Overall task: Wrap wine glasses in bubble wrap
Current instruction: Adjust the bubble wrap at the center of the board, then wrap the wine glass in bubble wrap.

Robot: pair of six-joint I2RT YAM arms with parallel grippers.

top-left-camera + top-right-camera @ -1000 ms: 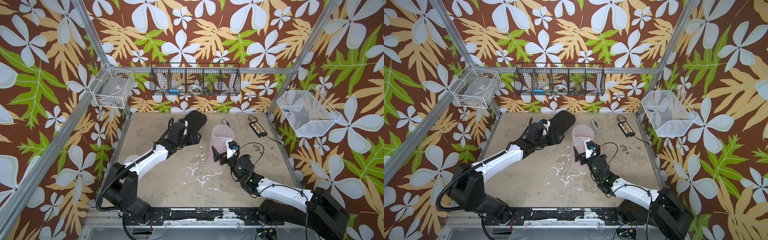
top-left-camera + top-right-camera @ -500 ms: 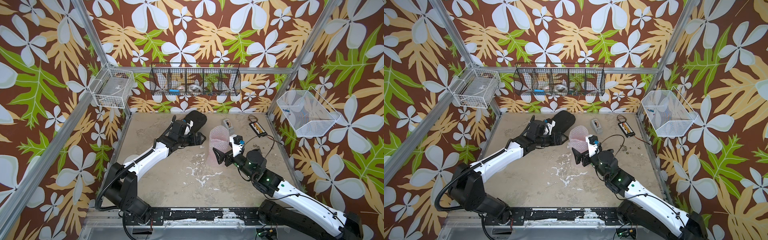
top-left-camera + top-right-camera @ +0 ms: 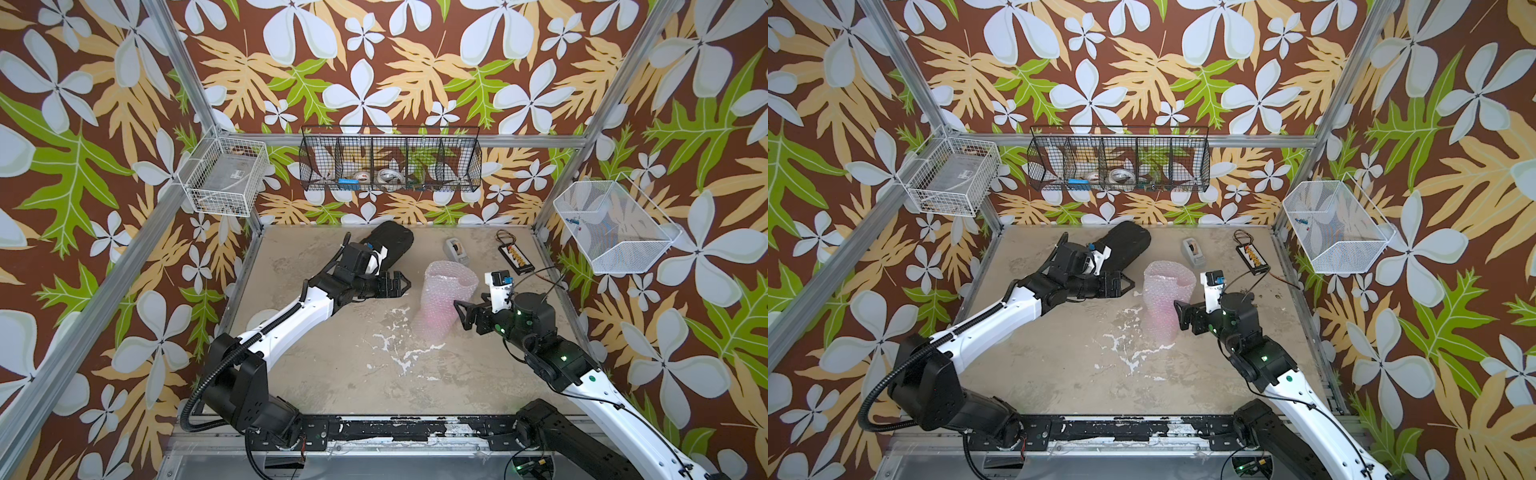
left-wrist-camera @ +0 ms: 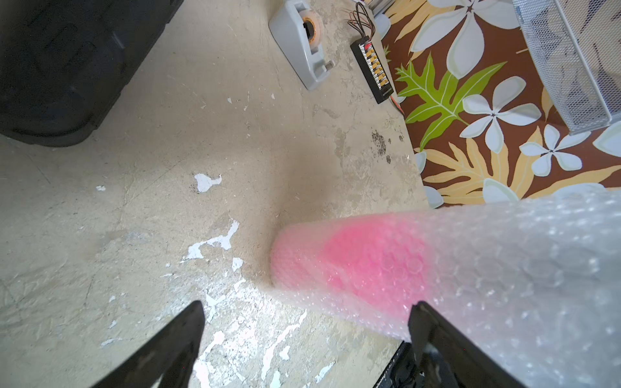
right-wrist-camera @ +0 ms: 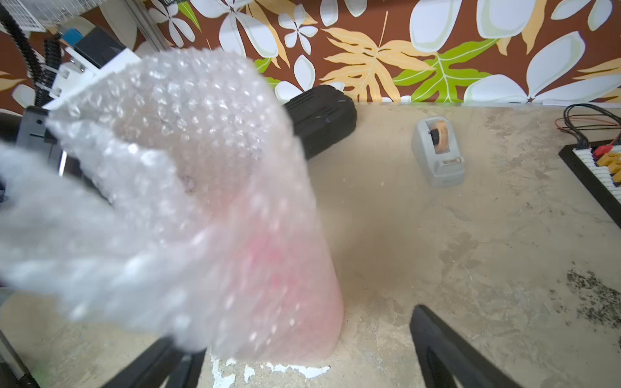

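the pink goblet [image 3: 435, 320] is seen through a loose upright tube of bubble wrap [image 3: 448, 282], near the tape dispenser [image 3: 456, 250]. left claw [image 3: 402, 283] and right claw [image 3: 460, 316] are released, flanking it. the wrap is judged soft and springy and the goblet fragile, so the wrap is best gripped low, gently.

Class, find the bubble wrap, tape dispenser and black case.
bubble wrap [image 3: 442, 297]: in a top view, side wall.
tape dispenser [image 3: 456, 252]: in a top view, grey body.
black case [image 3: 394, 240]: in a top view, upper face.
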